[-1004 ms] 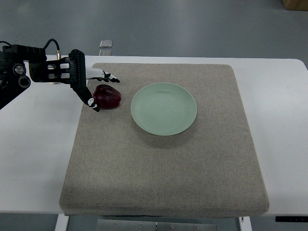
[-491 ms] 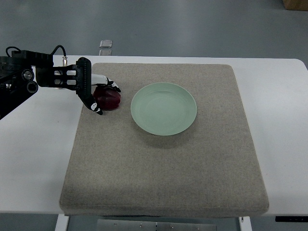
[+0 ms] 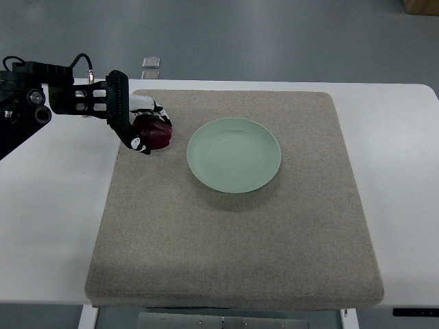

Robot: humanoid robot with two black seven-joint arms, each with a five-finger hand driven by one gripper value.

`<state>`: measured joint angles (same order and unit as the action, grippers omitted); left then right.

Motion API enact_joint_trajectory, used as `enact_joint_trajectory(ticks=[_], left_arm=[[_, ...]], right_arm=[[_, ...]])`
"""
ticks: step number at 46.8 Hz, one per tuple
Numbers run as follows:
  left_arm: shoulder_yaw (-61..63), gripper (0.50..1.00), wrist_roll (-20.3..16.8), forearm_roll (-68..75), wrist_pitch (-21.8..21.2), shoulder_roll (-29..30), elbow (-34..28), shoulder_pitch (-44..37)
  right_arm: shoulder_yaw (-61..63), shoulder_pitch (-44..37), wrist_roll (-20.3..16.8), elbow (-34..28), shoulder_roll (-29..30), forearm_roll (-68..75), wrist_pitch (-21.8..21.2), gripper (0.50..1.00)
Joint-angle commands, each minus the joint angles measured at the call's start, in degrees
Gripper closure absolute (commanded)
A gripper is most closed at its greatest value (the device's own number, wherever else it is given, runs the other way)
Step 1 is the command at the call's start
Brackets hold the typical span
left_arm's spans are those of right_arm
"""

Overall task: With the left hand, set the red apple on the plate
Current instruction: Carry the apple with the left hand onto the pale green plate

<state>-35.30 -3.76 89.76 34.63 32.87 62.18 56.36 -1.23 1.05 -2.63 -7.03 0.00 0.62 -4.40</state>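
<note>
Apple (image 3: 155,132) is being gripped by the left hand (image 3: 134,125), fingers curled around it, near the mat's (image 3: 233,233) far-left edge. Plate (image 3: 234,155) is being left uncovered just to the right; a narrow strip of mat is separating them.

One white rectangular table (image 3: 48,226), smooth-topped, spanning the picture from left edge to right edge. White leg sections are seen below its near edge at left and right.

One grey-beige square felt mat (image 3: 233,233), laid flat on the table centre, corners rounded, its near edge almost flush with the table's near edge.

One small clear rectangular block (image 3: 151,63), set on the grey floor (image 3: 274,34) just beyond the table's far edge, left of centre.

One brown box corner (image 3: 420,6), partly cut off at the far right.

One grey metal plate, partly seen under the table's near edge.
</note>
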Motion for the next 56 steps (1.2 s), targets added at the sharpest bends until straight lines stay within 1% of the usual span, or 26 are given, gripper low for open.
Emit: enact_joint_trajectory(ticks=[1, 6, 11, 15, 20, 30, 38, 39, 40, 41, 43, 44, 46, 49, 51, 52, 56], left_arm=[[-0.65, 1.0, -2.21, -0.38, -0.35, -0.17, 0.22, 2.25], [-1.09, 1.0, -4.41, -0.99, -0.44, -1.31, 0.31, 4.45], [-0.65, 1.0, -4.5, -1.43, -0.27, -7.28, 0.31, 4.02], [-0.38, 1.0, -4.42, -1.26, -0.27, -10.1, 0.22, 3.58], [-0.21, 1.0, -4.5, -1.17, -0.79, -10.63, -0.83, 3.14], [1.28, 1.0, -4.5, -0.38, -4.04, -11.68, -2.32, 1.29], [2.25, 1.0, -4.5, -0.55, -4.57, -12.48, -2.59, 0.59], [2.25, 0.992, -4.5, -0.55, -4.57, -12.48, -2.59, 0.59], [2.25, 0.965, -4.5, -0.55, -4.57, -12.48, -2.59, 0.59], [2.17, 0.92, -4.5, -0.64, -4.57, -12.48, -2.68, 0.59], [2.16, 0.785, -4.5, -0.9, -4.66, -12.48, -2.68, 0.59], [2.16, 0.742, -4.5, -1.08, -4.66, -12.48, -2.68, 0.5], [2.16, 0.697, -4.5, -1.26, -4.66, -12.48, -2.68, 0.41], [2.16, 0.605, -4.42, -1.61, -4.66, -12.48, -2.68, 0.41], [2.16, 0.523, -4.42, -1.78, -4.66, -12.56, -2.68, 0.59], [2.08, 0.506, -4.42, -1.87, -4.66, -12.57, -2.68, 0.68], [1.55, 0.504, -4.42, -2.92, -4.66, -12.57, -2.76, 1.38]], right_arm=[[0.0, 0.01, 0.0, 0.0, 0.0, 0.0, 0.0, 0.572], [0.0, 0.01, 0.0, 0.0, 0.0, 0.0, 0.0, 0.572], [0.0, 0.01, 0.0, 0.0, 0.0, 0.0, 0.0, 0.572], [0.0, 0.01, 0.0, 0.0, 0.0, 0.0, 0.0, 0.57], [0.0, 0.01, 0.0, 0.0, 0.0, 0.0, 0.0, 0.57], [0.0, 0.01, 0.0, 0.0, 0.0, 0.0, 0.0, 0.57], [0.0, 0.01, 0.0, 0.0, 0.0, 0.0, 0.0, 0.572], [0.0, 0.01, 0.0, 0.0, 0.0, 0.0, 0.0, 0.572], [0.0, 0.01, 0.0, 0.0, 0.0, 0.0, 0.0, 0.572], [0.0, 0.01, 0.0, 0.0, 0.0, 0.0, 0.0, 0.572], [0.0, 0.01, 0.0, 0.0, 0.0, 0.0, 0.0, 0.57], [0.0, 0.01, 0.0, 0.0, 0.0, 0.0, 0.0, 0.572], [0.0, 0.01, 0.0, 0.0, 0.0, 0.0, 0.0, 0.572], [0.0, 0.01, 0.0, 0.0, 0.0, 0.0, 0.0, 0.572], [0.0, 0.01, 0.0, 0.0, 0.0, 0.0, 0.0, 0.572], [0.0, 0.01, 0.0, 0.0, 0.0, 0.0, 0.0, 0.572], [0.0, 0.01, 0.0, 0.0, 0.0, 0.0, 0.0, 0.57]])
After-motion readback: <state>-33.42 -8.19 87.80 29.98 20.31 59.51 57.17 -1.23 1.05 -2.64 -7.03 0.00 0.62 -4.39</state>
